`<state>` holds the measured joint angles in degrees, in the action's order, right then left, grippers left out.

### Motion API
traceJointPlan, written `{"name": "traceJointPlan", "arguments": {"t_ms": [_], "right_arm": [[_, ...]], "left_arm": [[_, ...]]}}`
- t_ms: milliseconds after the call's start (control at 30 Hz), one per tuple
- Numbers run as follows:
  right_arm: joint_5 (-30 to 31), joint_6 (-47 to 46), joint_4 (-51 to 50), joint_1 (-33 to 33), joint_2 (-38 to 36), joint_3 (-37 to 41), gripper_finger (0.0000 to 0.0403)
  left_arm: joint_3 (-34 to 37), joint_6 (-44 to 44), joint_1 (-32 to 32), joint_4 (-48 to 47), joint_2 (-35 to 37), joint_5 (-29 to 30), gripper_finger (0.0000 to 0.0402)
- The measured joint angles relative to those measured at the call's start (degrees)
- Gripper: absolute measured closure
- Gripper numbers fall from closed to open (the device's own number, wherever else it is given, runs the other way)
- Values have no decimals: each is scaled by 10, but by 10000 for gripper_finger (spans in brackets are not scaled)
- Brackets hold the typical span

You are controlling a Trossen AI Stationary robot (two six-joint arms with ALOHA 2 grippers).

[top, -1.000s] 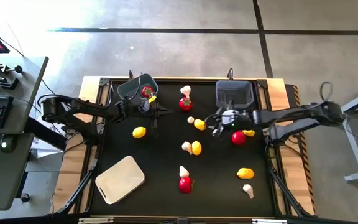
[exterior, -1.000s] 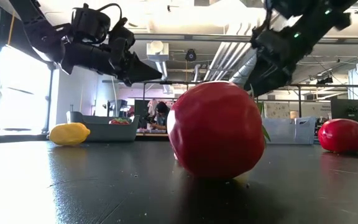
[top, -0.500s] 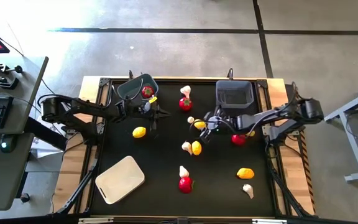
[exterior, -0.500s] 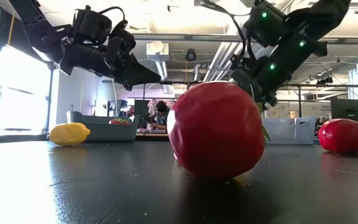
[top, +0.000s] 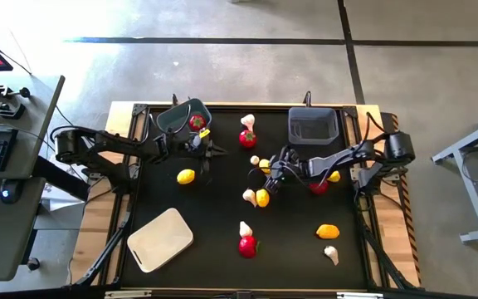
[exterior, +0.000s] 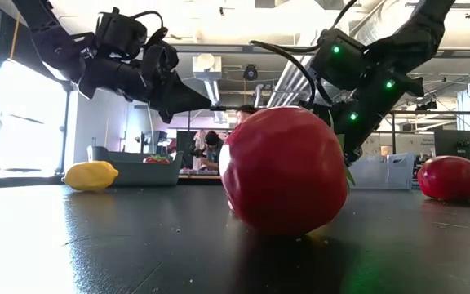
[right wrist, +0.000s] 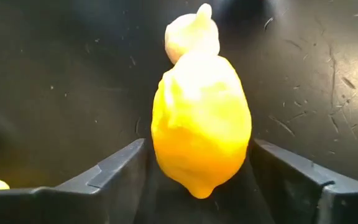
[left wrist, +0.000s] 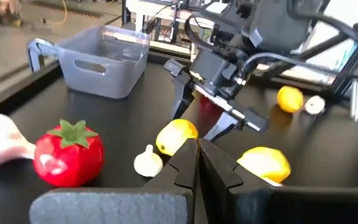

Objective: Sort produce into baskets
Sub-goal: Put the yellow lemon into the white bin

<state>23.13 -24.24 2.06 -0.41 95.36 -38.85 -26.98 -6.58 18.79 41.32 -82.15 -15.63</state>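
The right gripper (top: 265, 184) is low over the middle of the black tabletop (top: 222, 208), its two dark fingers (right wrist: 104, 171) spread apart on either side of a yellow lemon-shaped toy (right wrist: 201, 140), with a whitish garlic-like bulb (right wrist: 192, 31) just beyond it. From the wrist view the fingers seem not quite to touch the lemon, though the gap is hard to judge.

The left gripper (top: 208, 149) hangs near the rounded grey-blue bin (top: 177, 120) at the far left of the tabletop, its fingers (left wrist: 185, 165) pressed together and holding nothing. That bin contains a red round toy with a green top (top: 196, 122).

The darker grey rectangular bin (top: 312, 126) stands at the far right side. The pale cream flat tray with rounded corners (top: 160, 239) lies at the near left corner.

Other pieces are scattered on the tabletop: a second red round toy (top: 247, 138) by a garlic bulb (top: 248, 121) at the far middle, another yellow lemon toy (top: 186, 176) at left, a large red one (exterior: 282, 170) close to the low camera, and a yellow oval (top: 327, 231) at the near right.
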Motion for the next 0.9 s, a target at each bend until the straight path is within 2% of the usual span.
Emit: {"name": "traceJointPlan", "arguments": {"t_ms": [100, 233, 300, 400, 533, 767, 900], "right_arm": [[-3, 3, 0, 2, -1, 0, 183], [-11, 24, -1, 2, -6, -5, 275], [-12, 52, -1, 5, -6, -15, 301], [-12, 109, -4, 13, -6, -39, 302], [-1, 192, -6, 21, -6, -79, 302], [5, 312, -4, 23, -6, -154, 297], [5, 355, -5, 23, -6, -181, 297]], "left_arm": [[0, -67, 1, -1, 0, -9, 401], [0, -193, 18, -16, 0, -54, 401], [0, -245, 29, -28, 0, -87, 401], [0, -294, 40, -36, 0, -126, 398], [-2, -325, 41, -40, 0, -136, 373], [-36, -349, 25, -52, 0, -153, 280], [-58, -347, 24, -102, 0, -127, 224]]}}
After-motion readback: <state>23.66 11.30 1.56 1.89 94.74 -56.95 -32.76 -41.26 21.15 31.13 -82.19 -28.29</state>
